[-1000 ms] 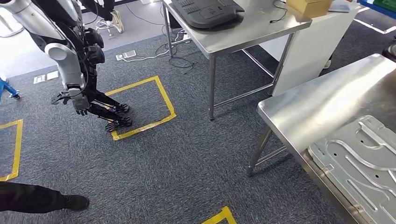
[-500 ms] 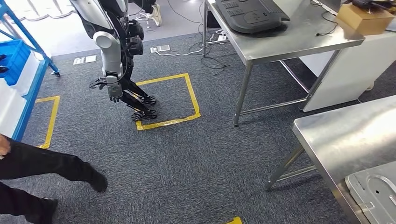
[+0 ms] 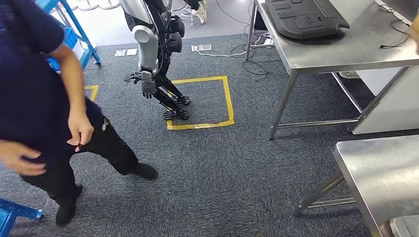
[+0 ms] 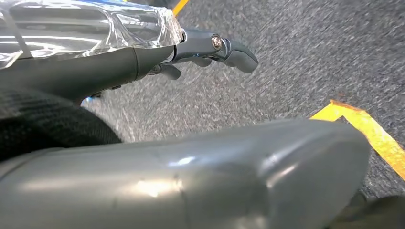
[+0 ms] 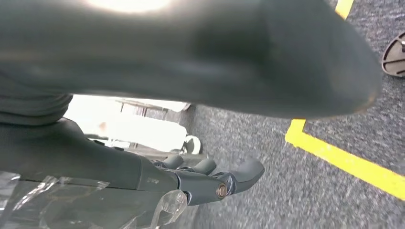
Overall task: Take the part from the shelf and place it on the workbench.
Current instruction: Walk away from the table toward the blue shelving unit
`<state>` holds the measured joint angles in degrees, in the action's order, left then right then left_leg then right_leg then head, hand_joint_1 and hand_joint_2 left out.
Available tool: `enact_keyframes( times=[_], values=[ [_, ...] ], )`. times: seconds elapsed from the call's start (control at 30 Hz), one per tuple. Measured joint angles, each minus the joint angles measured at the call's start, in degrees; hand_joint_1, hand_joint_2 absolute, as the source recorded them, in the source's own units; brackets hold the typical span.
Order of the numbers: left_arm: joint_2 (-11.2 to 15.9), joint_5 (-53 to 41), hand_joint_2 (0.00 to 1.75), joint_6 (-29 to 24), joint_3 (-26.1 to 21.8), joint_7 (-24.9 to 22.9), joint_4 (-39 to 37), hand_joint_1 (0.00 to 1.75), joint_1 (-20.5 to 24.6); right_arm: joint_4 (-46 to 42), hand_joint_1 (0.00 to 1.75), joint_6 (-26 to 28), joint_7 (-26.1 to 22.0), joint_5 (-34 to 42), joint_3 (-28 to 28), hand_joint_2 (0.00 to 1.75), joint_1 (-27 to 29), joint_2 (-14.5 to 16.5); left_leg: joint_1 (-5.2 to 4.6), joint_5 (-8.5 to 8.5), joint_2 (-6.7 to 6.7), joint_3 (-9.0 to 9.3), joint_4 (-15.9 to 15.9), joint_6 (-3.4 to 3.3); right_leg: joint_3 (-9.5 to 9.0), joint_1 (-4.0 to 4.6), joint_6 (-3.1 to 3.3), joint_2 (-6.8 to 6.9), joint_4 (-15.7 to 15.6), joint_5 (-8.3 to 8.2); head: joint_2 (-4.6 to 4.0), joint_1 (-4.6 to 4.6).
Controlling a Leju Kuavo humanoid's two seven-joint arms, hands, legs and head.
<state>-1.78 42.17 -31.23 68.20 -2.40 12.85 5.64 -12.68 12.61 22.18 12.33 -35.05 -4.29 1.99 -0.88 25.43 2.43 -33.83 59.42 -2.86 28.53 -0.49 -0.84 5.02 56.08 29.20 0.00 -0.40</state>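
My left hand (image 4: pixel 200 167) hangs above the grey carpet, its dark fingers (image 4: pixel 229 47) stretched out with nothing in them. In the right wrist view my right hand (image 5: pixel 191 62) also hangs over the carpet, fingers (image 5: pixel 239 174) extended and holding nothing. A blue shelf frame (image 3: pixel 79 29) stands at the far left, partly hidden by a person. The steel workbench (image 3: pixel 380 168) fills the lower right corner of the head view, with a corner of a grey metal plate (image 3: pixel 407 228) on it.
A person (image 3: pixel 44 113) in dark clothes stands close on the left. Another humanoid robot (image 3: pixel 150 49) stands at a yellow taped square (image 3: pixel 227 98). A steel table (image 3: pixel 346 54) carrying a dark grey device (image 3: pixel 306 17) is at the back right. A blue frame piece (image 3: pixel 15 212) sits at the lower left.
The camera has swung left, so the whole scene shifted right. The workbench and its metal plate slid almost out of frame, and the person came into view on the left.
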Motion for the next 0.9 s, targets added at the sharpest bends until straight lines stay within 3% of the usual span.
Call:
enact_keyframes(
  times=[0.07,0.13,0.17,0.23,0.27,0.33,0.37,0.4,0.43,0.5,0.57,0.63,0.67,0.7,0.73,0.8,0.87,0.9],
  values=[
    [-0.03,-0.04,0.0,0.0,0.01,0.0,0.0,0.0,-0.1,0.0,0.0,0.0,-0.01,-0.01,-0.01,0.0,-0.05,0.04,-0.73,-0.72,1.35,1.64,-3.63,-0.43,-0.27,0.06,-0.4,1.0,-0.09,0.32,0.0,0.02],
    [-0.05,0.01,0.0,-0.01,0.02,0.0,0.0,0.0,-0.27,-0.01,0.0,0.01,-0.04,-0.03,-0.02,0.0,-0.29,0.11,-0.65,-0.94,0.06,1.71,-4.23,-0.46,-0.62,0.09,-0.92,1.94,-0.36,0.57,0.0,0.0],
    [-0.07,0.04,0.0,-0.03,0.02,-0.01,0.0,0.0,-0.38,-0.02,0.0,0.01,-0.05,-0.03,-0.02,0.0,-0.42,0.13,-0.47,-1.21,-0.6,2.05,-4.82,-0.5,-0.79,0.08,-1.2,1.52,-0.16,0.89,-0.01,0.03],
    [-0.11,0.07,0.0,-0.1,0.02,-0.02,0.0,0.0,-0.47,-0.02,0.0,0.02,-0.09,-0.01,-0.02,0.0,-0.37,0.11,0.11,-1.8,-1.87,2.91,-5.93,-0.68,0.48,0.09,-1.6,-1.34,3.35,3.11,-0.01,0.13],
    [-0.15,0.08,0.0,-0.13,0.02,-0.02,0.0,0.0,-0.44,-0.01,0.0,0.02,-0.08,0.0,-0.02,0.0,-0.27,0.08,0.16,-1.87,-2.49,3.09,-6.09,-0.74,2.17,0.0,-1.71,-3.12,6.86,4.82,-0.01,0.21],
    [-0.2,0.11,0.0,-0.13,0.02,-0.04,0.0,0.0,-0.3,0.0,0.0,0.02,-0.04,0.01,-0.03,0.0,-0.11,0.04,0.31,-1.85,-4.02,3.15,-6.08,-0.83,6.35,-0.13,-1.95,-4.61,14.34,7.55,-0.01,0.34],
    [-0.22,0.12,0.0,-0.13,0.02,-0.08,0.0,0.0,-0.25,0.0,0.0,0.01,-0.02,0.02,-0.03,0.0,-0.09,0.02,0.4,-1.81,-4.87,3.19,-6.05,-0.79,7.55,-0.22,-2.1,-4.72,15.91,7.44,0.0,0.35],
    [-0.23,0.13,0.0,-0.13,0.02,-0.13,0.0,0.0,-0.23,0.0,0.0,0.01,0.0,0.02,-0.04,0.0,-0.06,0.01,0.54,-1.74,-5.76,3.26,-5.98,-0.68,7.71,-0.35,-2.28,-4.81,15.26,6.16,0.0,0.36],
    [-0.23,0.13,0.0,-0.13,0.02,-0.17,0.0,0.0,-0.24,0.0,0.0,0.01,0.0,0.02,-0.04,0.0,-0.05,-0.02,0.74,-1.63,-6.65,3.34,-5.84,-0.48,6.68,-0.57,-2.51,-5.14,12.29,3.91,0.0,0.36],
    [-0.21,0.11,0.0,-0.13,0.02,-0.22,0.0,0.0,-0.15,0.01,0.0,0.01,0.01,0.04,-0.05,0.0,0.04,-0.04,0.97,-1.16,-8.31,3.19,-5.13,0.25,3.48,-1.28,-2.98,-7.63,4.32,-0.21,0.0,0.38],
    [-0.19,0.07,0.0,-0.18,0.02,-0.28,0.0,0.0,0.0,0.02,0.0,0.0,0.01,0.15,-0.06,0.0,0.07,-0.02,1.02,-0.85,-9.6,2.68,-4.51,1.02,1.94,-1.54,-2.58,-9.39,0.46,-1.44,0.0,0.36],
    [-0.15,0.03,0.0,-0.26,0.02,-0.35,0.0,0.0,0.05,0.02,0.0,0.0,0.01,0.25,-0.07,0.0,-0.1,-0.01,1.25,-0.95,-10.58,2.29,-4.5,1.57,1.94,-1.22,-1.49,-8.43,0.38,-1.39,0.0,0.33],
    [-0.13,0.03,0.0,-0.29,0.02,-0.38,0.0,0.0,0.03,0.02,0.0,0.0,0.04,0.26,-0.06,0.0,-0.18,-0.02,1.33,-0.81,-10.21,2.12,-4.23,1.78,1.88,-1.14,-1.06,-7.82,0.33,-1.44,0.0,0.32],
    [-0.11,0.01,0.0,-0.31,0.02,-0.4,0.0,0.0,0.04,0.02,0.0,0.01,0.06,0.26,-0.07,0.0,-0.2,-0.04,1.34,-0.16,-8.96,1.53,-3.07,1.99,1.81,-1.11,-0.64,-7.11,0.28,-1.47,0.0,0.23],
    [-0.09,-0.02,0.0,-0.32,0.02,-0.42,0.0,0.0,0.07,0.02,0.0,0.01,0.08,0.26,-0.07,0.0,-0.18,-0.07,1.32,1.05,-7.28,0.39,-0.69,2.17,1.75,-1.09,-0.28,-6.36,0.21,-1.48,0.0,0.14],
    [-0.1,-0.11,0.0,-0.33,0.02,-0.49,0.0,0.0,0.14,0.02,0.0,0.01,0.09,0.26,-0.08,0.0,-0.08,-0.11,1.28,4.56,-4.15,-3.57,7.2,2.51,1.67,-0.81,0.19,-4.84,0.21,-1.29,0.0,-0.05],
    [-0.12,-0.16,0.0,-0.33,0.02,-0.59,0.0,0.0,0.17,0.05,0.0,0.0,0.1,0.28,-0.08,0.0,-0.02,-0.13,1.32,6.46,-3.46,-7.0,13.61,2.54,1.56,-0.54,0.38,-3.18,0.21,-1.05,0.0,-0.06],
    [-0.13,-0.17,0.0,-0.33,0.02,-0.64,0.0,0.0,0.17,0.09,0.0,0.0,0.1,0.28,-0.08,0.0,0.0,-0.14,1.26,6.0,-3.38,-7.17,13.8,2.35,1.44,-0.42,0.43,-2.37,0.21,-0.9,0.0,-0.06]
  ],
)
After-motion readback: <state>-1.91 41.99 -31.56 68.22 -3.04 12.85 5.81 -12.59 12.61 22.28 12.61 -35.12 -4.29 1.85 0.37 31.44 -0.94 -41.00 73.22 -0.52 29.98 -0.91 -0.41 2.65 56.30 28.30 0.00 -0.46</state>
